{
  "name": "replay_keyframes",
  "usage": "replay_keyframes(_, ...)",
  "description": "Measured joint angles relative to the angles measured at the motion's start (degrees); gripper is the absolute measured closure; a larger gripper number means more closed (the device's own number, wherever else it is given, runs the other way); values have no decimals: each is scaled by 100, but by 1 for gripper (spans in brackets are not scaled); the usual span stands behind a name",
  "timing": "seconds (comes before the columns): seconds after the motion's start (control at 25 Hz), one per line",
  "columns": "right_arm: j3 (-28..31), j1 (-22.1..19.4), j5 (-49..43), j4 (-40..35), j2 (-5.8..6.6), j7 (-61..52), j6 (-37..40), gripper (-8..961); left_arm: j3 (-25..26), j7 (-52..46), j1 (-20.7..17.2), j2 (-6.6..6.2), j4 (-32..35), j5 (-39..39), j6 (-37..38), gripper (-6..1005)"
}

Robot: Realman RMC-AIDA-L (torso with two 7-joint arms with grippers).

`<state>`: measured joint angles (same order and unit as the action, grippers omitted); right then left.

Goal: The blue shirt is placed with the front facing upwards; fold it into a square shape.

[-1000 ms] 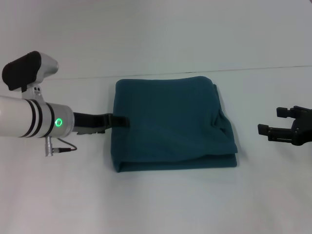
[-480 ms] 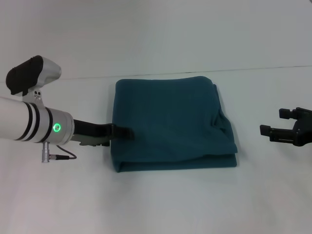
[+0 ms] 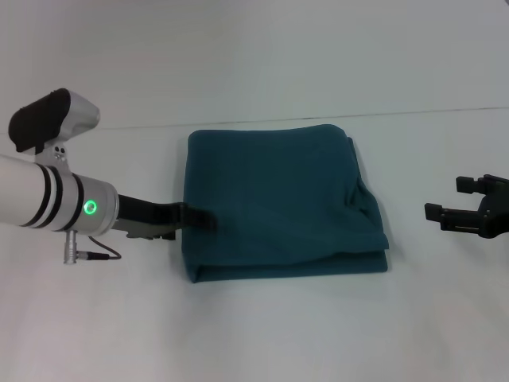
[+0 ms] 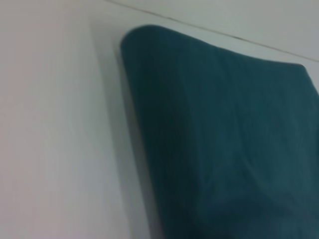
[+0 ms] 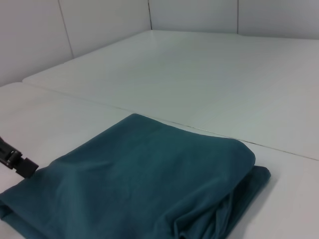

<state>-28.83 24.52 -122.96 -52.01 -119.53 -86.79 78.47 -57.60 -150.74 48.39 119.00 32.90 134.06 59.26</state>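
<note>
The blue shirt lies folded into a rough square in the middle of the white table, its layered edges showing along the front and right sides. My left gripper reaches in from the left and meets the shirt's left edge, slightly over the cloth. Its dark tip also shows at that edge in the right wrist view. My right gripper hovers open over bare table well to the right of the shirt, holding nothing. The left wrist view shows the shirt close up, lying flat.
The white table extends on all sides of the shirt, with a seam line running across behind it. A thin cable hangs under my left wrist.
My left gripper has slid a little toward the front along the shirt's left edge. The right gripper has drifted slightly to the right. The shirt has not moved.
</note>
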Motion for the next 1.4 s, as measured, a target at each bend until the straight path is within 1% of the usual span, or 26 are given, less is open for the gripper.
replay_keyframes(0.24, 0, 7, 0, -3, 0, 20, 1, 41, 15, -200, 28, 4, 14, 174, -198, 122)
replay_keyframes(0.72, -13, 19, 0, -2, 0, 22, -6, 42, -32, -157, 60, 106, -15, 181, -183, 122)
replay_keyframes(1.16, -27, 18, 0, -2, 0, 30, -8, 42, -85, -153, 166, 195, -53, 182, -202, 125)
replay_keyframes(1.4, -26, 8, 0, -2, 0, 31, -14, 42, -98, -147, 194, 198, -70, 214, -204, 185)
